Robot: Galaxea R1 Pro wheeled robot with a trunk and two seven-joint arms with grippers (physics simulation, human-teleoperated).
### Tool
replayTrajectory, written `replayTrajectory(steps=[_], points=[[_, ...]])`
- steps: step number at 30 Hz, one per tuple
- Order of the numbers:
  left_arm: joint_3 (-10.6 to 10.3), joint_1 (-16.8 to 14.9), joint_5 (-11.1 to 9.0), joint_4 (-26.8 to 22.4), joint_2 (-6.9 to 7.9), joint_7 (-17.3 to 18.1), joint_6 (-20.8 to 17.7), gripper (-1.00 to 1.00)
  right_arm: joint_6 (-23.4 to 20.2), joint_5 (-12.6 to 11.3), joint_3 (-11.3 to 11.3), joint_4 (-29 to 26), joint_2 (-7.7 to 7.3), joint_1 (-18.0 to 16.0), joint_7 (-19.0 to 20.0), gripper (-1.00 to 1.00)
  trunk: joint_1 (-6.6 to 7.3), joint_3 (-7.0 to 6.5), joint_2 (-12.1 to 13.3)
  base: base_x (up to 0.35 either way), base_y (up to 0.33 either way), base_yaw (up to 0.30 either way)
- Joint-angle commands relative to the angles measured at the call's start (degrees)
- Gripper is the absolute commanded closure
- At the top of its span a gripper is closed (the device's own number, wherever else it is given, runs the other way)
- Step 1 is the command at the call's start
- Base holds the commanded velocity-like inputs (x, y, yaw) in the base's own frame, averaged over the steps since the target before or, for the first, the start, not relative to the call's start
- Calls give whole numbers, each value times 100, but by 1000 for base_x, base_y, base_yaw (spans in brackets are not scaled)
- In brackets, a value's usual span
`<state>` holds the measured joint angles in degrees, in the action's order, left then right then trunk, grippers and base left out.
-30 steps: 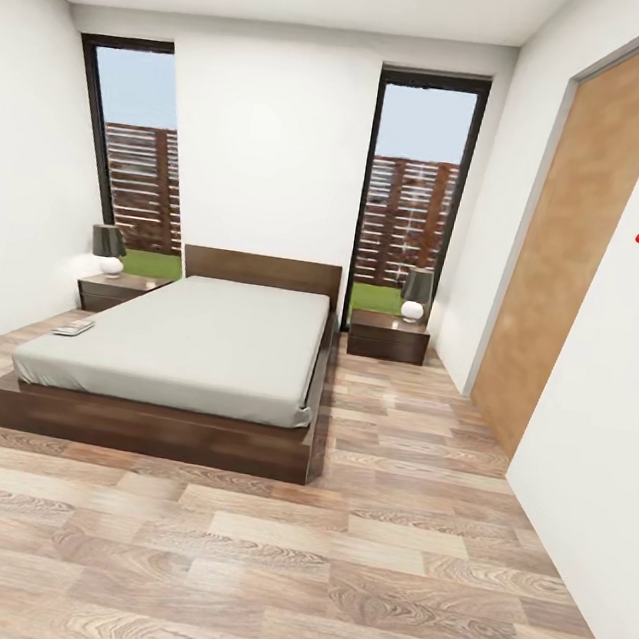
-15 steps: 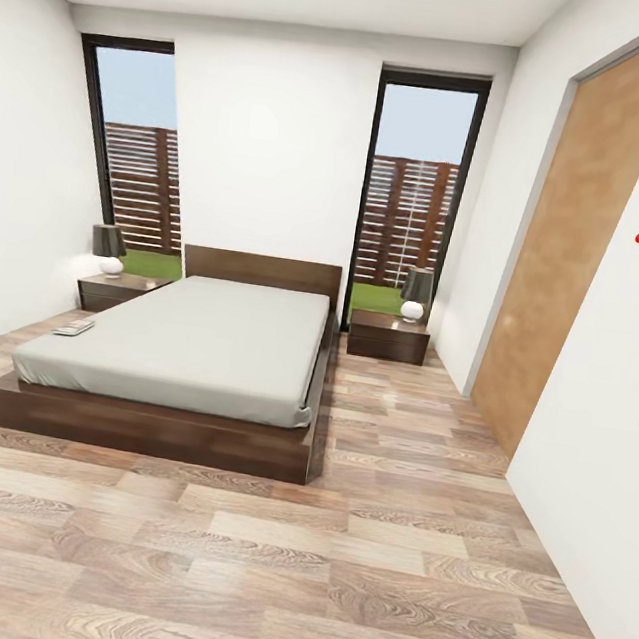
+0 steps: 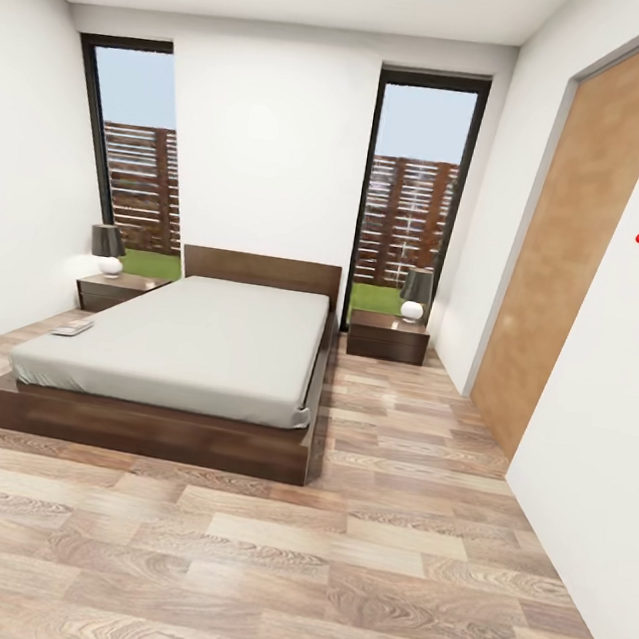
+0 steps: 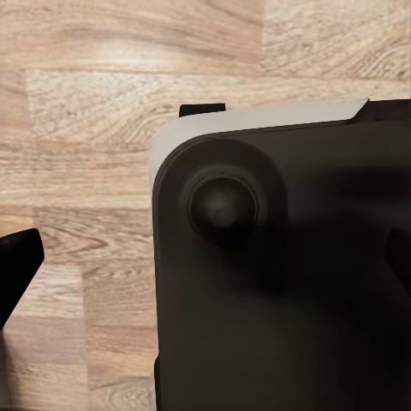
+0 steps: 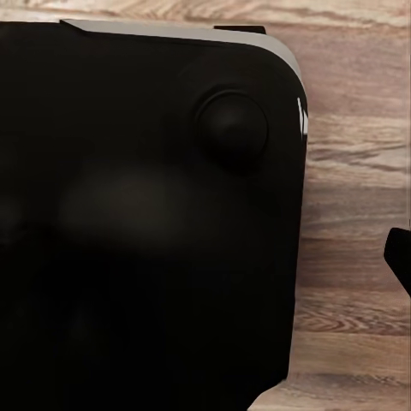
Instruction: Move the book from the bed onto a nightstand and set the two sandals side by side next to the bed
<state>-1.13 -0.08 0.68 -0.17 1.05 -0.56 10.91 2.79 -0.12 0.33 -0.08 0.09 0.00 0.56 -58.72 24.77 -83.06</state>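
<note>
Book [image 3: 72,326] lies at the bed's [image 3: 195,344] left edge, mid-left of frame; nightstand [image 3: 388,337] right of the headboard. Finger state of both grippers: can't tell, wrist views are mostly dark robot body [image 4: 282,274] over plank floor [image 3: 328,563].

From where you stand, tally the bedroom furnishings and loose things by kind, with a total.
Bed: 1
Nightstands: 2 (left, right)
Lamps: 2, one on each nightstand (left, right)
Book, lying on the bed's left edge: 1
Windows: 2 (left, right)
Door: 1
Total: 9
</note>
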Motion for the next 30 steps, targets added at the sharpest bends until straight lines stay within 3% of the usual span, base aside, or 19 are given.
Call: replayTrajectory(steps=[1,30], points=[[-11,-1,7,0,1,-6,16,-100,17,-2,2,-1,0,0,6,-100,-1,4,-2,75,-83,0],[-10,0,2,0,1,-6,16,-100,18,6,2,-5,0,0,6,-100,-1,4,-2,88,-51,0]])
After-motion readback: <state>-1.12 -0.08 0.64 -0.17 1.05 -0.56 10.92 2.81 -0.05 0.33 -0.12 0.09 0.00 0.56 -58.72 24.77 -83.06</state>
